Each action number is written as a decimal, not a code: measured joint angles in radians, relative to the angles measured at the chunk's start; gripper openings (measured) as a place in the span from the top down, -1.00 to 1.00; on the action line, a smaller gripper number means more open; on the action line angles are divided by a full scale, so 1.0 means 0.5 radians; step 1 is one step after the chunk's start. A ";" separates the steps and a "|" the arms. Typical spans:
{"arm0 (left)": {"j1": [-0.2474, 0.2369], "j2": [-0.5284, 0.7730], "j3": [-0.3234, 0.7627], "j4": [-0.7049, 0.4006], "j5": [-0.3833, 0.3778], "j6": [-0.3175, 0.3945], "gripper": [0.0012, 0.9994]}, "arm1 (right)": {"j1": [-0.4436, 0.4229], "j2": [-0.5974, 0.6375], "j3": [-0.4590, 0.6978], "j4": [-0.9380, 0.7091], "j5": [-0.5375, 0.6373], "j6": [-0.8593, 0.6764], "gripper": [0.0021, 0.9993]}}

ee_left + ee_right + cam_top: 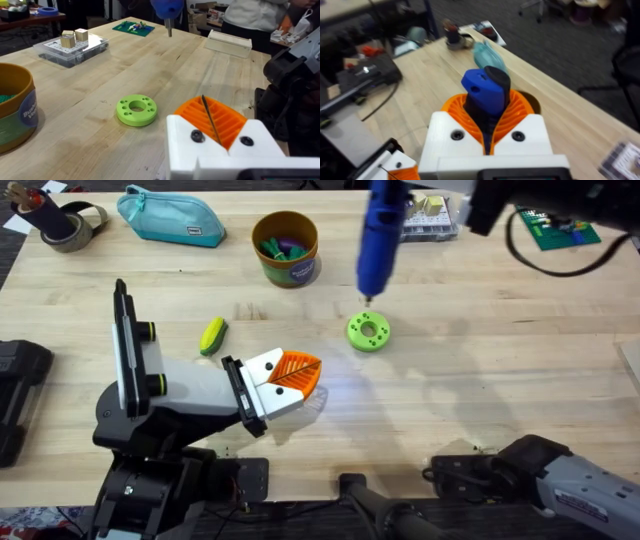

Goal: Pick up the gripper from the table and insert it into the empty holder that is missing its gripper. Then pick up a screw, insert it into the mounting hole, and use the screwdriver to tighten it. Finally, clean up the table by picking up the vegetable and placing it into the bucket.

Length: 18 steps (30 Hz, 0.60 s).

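The holder, a white boxy arm end with a black clamp plate, lies low over the table. A white finger with an orange pad sits mounted in it beside a matching finger. Together they form my left gripper, shut with nothing between the orange pads. A dark screw head shows in each white finger. My right gripper is shut on the blue screwdriver, held upright above the table. The vegetable lies left of my left gripper. The bucket stands behind.
A lime-green disc with holes lies just under the screwdriver bit. A teal pouch and a tape roll are at the back left. A clear parts box and a green board are at the back right.
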 joint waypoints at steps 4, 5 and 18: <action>0.000 0.001 0.000 -0.001 0.004 -0.001 0.97 | 0.062 0.012 -0.019 0.011 -0.013 0.010 0.92; 0.000 0.001 0.000 -0.001 0.003 -0.001 0.97 | 0.072 0.020 -0.023 0.029 -0.004 0.004 0.92; 0.000 0.001 0.000 -0.001 0.006 -0.001 0.97 | 0.151 0.102 -0.030 0.854 -0.618 0.121 0.93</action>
